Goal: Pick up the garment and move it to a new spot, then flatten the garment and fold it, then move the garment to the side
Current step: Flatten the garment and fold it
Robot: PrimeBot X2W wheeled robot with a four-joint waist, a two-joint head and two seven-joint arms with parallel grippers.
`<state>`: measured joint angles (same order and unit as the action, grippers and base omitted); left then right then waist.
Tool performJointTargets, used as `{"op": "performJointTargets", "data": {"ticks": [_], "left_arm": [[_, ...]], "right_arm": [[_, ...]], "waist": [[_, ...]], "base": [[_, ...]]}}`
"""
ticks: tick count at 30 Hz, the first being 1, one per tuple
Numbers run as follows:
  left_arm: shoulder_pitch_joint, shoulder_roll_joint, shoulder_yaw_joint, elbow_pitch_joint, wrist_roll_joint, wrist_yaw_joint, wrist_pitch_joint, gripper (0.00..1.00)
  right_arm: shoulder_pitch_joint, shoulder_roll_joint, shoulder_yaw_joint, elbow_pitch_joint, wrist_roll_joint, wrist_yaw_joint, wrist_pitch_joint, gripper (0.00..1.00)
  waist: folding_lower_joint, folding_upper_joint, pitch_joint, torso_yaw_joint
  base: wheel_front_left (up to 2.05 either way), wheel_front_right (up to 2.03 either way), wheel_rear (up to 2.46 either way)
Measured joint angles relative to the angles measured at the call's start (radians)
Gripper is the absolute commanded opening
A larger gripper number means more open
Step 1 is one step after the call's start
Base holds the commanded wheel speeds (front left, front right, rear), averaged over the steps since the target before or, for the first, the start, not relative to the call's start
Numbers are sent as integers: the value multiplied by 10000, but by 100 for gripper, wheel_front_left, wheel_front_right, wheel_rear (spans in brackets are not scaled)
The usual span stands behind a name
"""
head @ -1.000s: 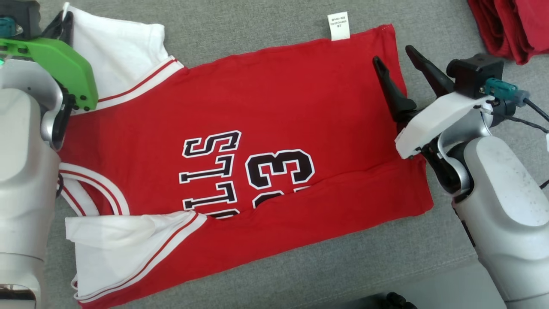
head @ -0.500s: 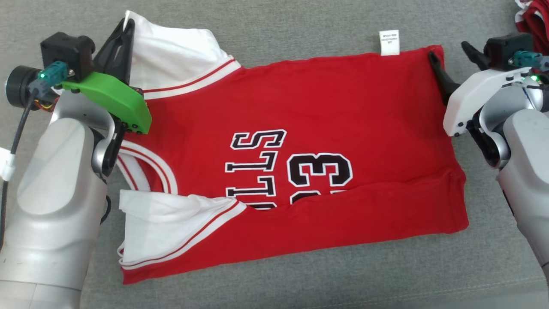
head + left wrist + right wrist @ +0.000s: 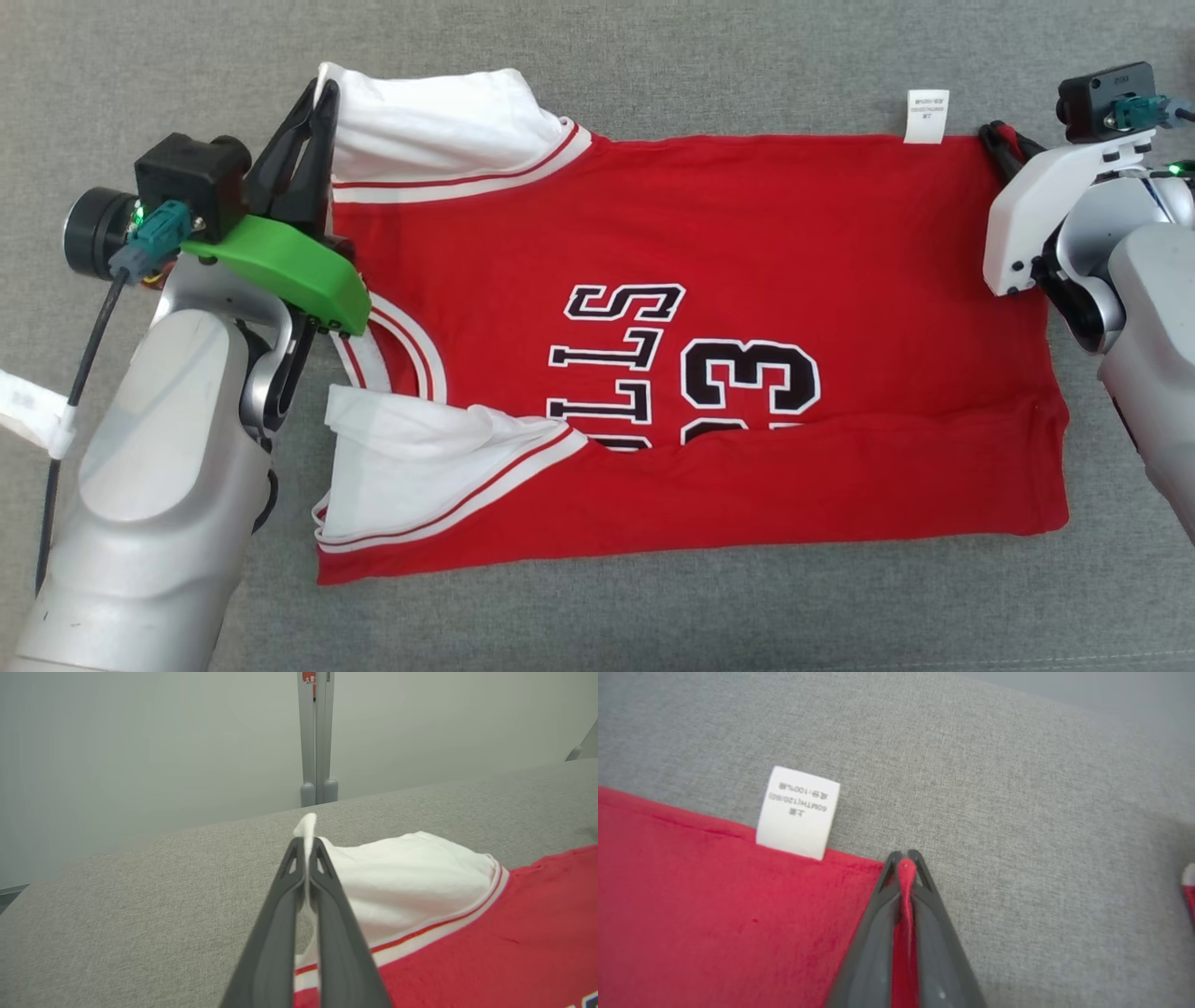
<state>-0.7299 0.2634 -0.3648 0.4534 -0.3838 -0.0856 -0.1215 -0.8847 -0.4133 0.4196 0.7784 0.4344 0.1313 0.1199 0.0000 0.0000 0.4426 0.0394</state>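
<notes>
You have a grey woven fabric surface (image 3: pixel 653 625) carrying everything here. On it a red jersey (image 3: pixel 766 224) lies sideways, its white sleeves (image 3: pixel 420 121) toward the left of the head view and its hem toward the right. The near long edge is folded over onto the black lettering. A white label (image 3: pixel 923 117) sticks out from the far edge onto the grey cloth
</notes>
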Motion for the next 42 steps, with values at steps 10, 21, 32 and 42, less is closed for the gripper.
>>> {"op": "performJointTargets", "data": {"ticks": [10, 21, 32, 42], "left_arm": [[937, 58, 100, -652, -75, 311, -663, 0], [3959, 286, 165, -2742, -326, 1018, -1045, 0], [6873, 111, 194, -4389, -754, 1860, -1012, 0], [7356, 10, -12, -3476, -897, 1944, -1014, 0]], "right_arm": [[-79, 10, -2, 297, 56, 0, -1680, 0], [2332, 31, -136, -1110, 861, 0, -3141, 0], [5713, 385, -1724, -3273, 706, 0, -3012, 0], [7192, 1304, -2761, -4205, 125, 0, -2355, 0]], "waist": [[0, 0, -692, -67], [0, 0, -1865, -149], [-1, 0, -2798, -242], [-1, 0, -2829, -266]], "base": [[0, 0, 0], [0, 0, 0], [0, 0, 0], [0, 0, 0]]}}
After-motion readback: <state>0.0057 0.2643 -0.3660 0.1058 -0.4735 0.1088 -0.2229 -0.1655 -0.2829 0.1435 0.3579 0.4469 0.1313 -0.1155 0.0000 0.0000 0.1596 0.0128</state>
